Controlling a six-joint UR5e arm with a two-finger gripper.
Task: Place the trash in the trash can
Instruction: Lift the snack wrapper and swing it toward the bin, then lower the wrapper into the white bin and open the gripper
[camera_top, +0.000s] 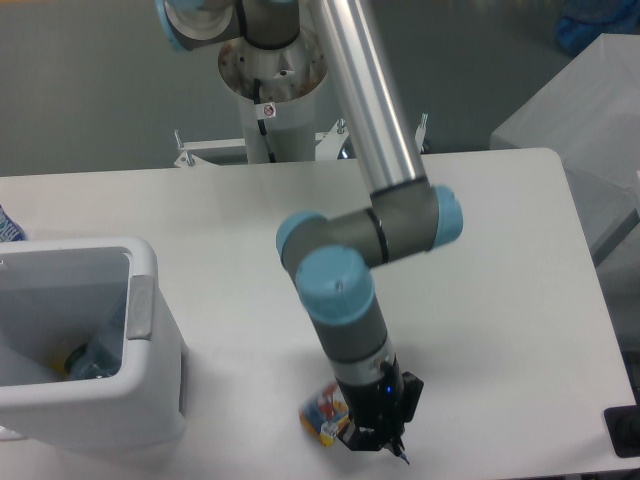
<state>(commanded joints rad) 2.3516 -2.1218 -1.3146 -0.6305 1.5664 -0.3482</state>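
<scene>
Careful: your gripper (372, 440) has its fingers clamped on one edge of the snack packet (326, 415), low over the table (500, 260), so it could slip loose before reaching the bin (150, 330).

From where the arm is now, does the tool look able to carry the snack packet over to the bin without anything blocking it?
Probably yes. The tool appears to grip the snack packet, and only bare table lies between it and the open-topped bin.
</scene>
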